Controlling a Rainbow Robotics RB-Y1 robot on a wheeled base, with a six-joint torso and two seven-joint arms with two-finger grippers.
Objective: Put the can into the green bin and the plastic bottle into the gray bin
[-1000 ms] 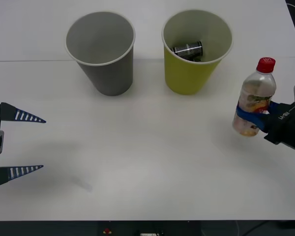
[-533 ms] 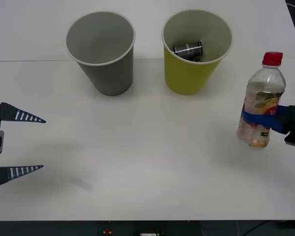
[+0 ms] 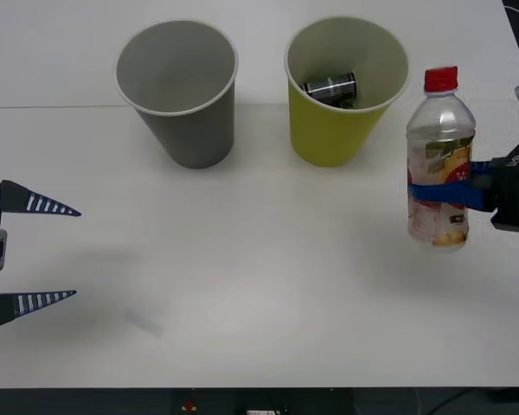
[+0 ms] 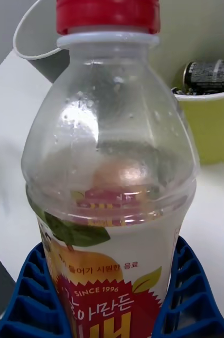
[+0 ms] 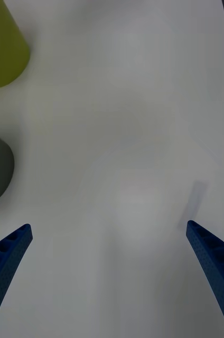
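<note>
Gray bin upper left of centre, green bin to its right, can inside it. Plastic bottle upright at right, in my right gripper. My left gripper lower left, over table.

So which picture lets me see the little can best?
The front view: it looks down into the green bin, where the can lies whole. The right wrist view catches it over the rim, cut off by the picture's right edge. The left wrist view gives just that bin's outside.
</note>
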